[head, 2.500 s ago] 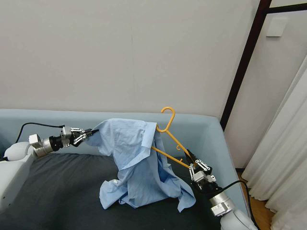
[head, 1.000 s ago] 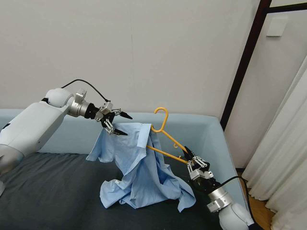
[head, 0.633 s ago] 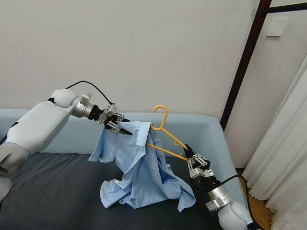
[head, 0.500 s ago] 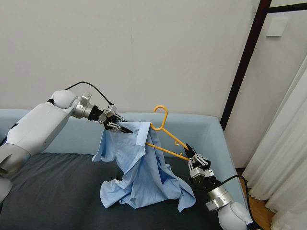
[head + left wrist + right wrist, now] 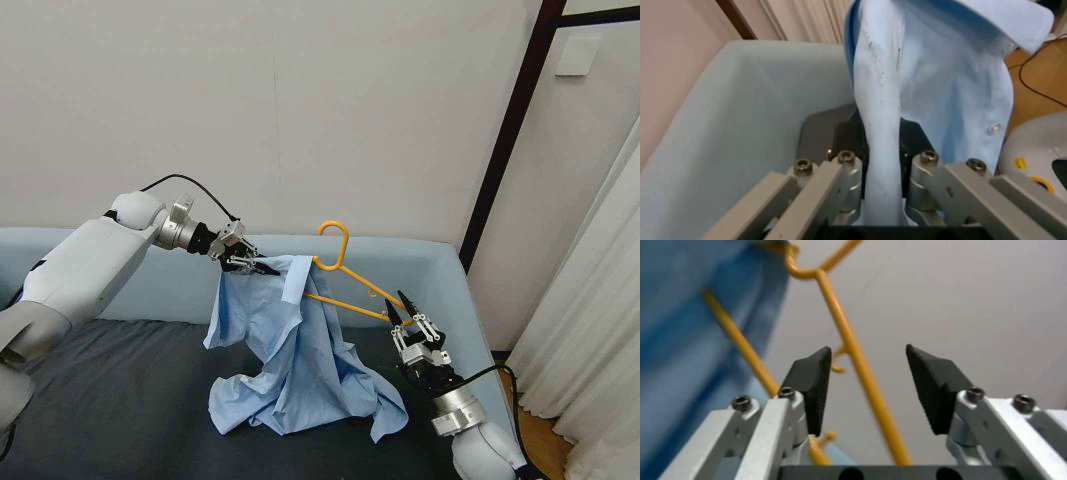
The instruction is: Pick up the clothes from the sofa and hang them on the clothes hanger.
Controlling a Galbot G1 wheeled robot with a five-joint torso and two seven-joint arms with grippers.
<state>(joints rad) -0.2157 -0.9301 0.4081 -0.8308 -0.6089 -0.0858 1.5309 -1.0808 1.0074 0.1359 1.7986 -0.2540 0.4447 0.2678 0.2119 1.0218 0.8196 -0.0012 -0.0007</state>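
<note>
Two grippers at work. Left gripper (image 5: 260,268) raised above sofa (image 5: 100,390), fingers pinching upper edge of blue shirt (image 5: 300,360); I see cloth clamped between them in left wrist view. Shirt draped over yellow hanger (image 5: 362,284), lower part heaped on seat. Right gripper (image 5: 867,360) raised near sofa's right end, fingers spread, hanger wire passing between pads, clear of both.

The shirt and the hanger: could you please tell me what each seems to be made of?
Shirt: thin woven cloth, matte light blue; it hangs in soft folds from the left gripper. Hanger: slim, smooth orange rod at the right gripper, plastic or coated wire; I cannot tell which.
</note>
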